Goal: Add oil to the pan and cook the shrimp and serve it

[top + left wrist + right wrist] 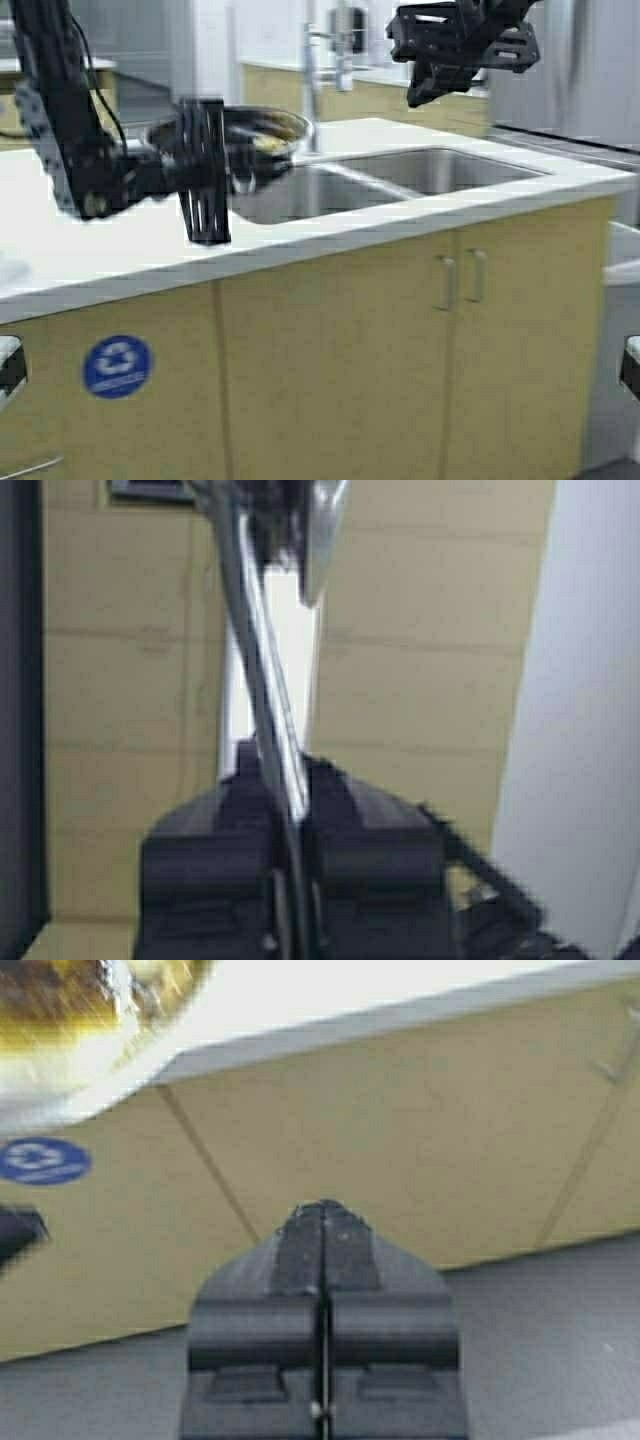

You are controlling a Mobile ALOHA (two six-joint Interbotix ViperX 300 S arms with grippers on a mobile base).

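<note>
One black left gripper (205, 170) clamps the small shiny-rimmed dark pan's (262, 135) handle for carrying; right gripper (450, 50), closed, empty, raised clear.

Just beside the black left gripper (205, 170) sits the pan (262, 135), dark inside with a shiny metal rim and a yellowish patch, above a white countertop (120, 250), pale yellow-tan cabinet doors (330, 340) and a blue round sticker (117, 366) bearing white arrows.
</note>
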